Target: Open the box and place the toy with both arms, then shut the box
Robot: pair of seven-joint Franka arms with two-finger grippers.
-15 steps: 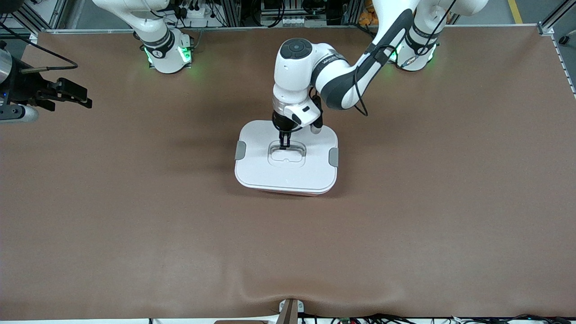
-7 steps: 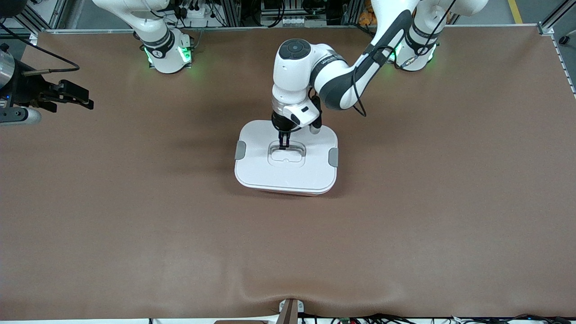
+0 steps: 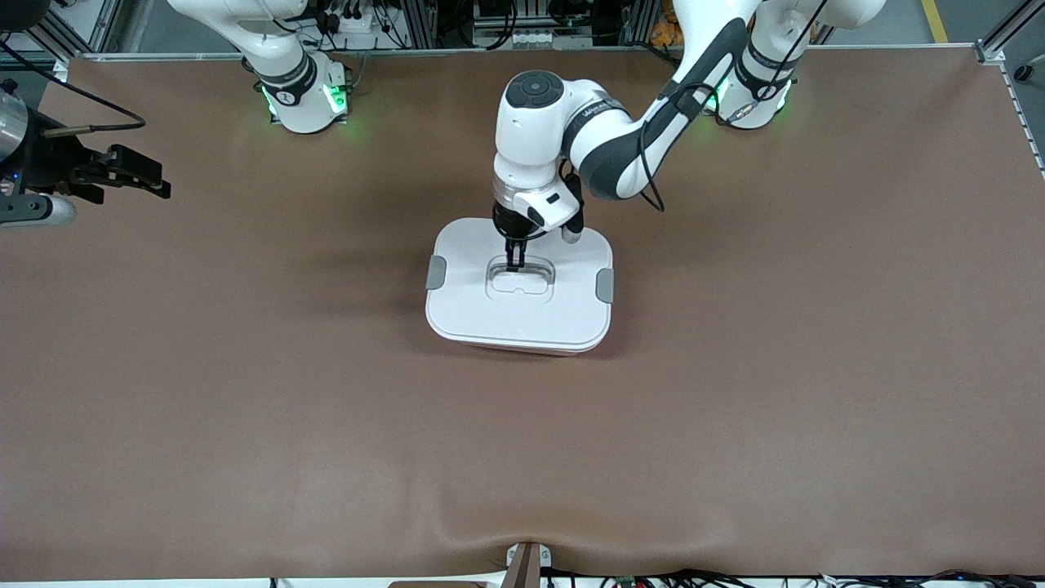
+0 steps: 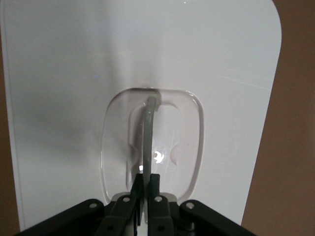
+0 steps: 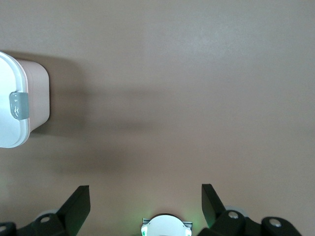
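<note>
The box (image 3: 522, 314) stands mid-table, its white lid (image 3: 469, 294) resting on the pale pink tub, with grey clips (image 3: 436, 272) at both ends. My left gripper (image 3: 516, 263) points straight down into the lid's recess. In the left wrist view it (image 4: 147, 179) is shut on the clear handle (image 4: 149, 128), which stands up on edge between the fingers. My right gripper (image 3: 151, 178) hangs open over the table's rim at the right arm's end; its wrist view shows wide-apart fingers (image 5: 78, 204) and one end of the box (image 5: 38, 93). The toy is out of view.
Brown mat (image 3: 735, 392) covers the table all around the box. Both arm bases (image 3: 306, 98) glow green along the edge farthest from the front camera. A small clamp (image 3: 526, 563) sits at the nearest edge.
</note>
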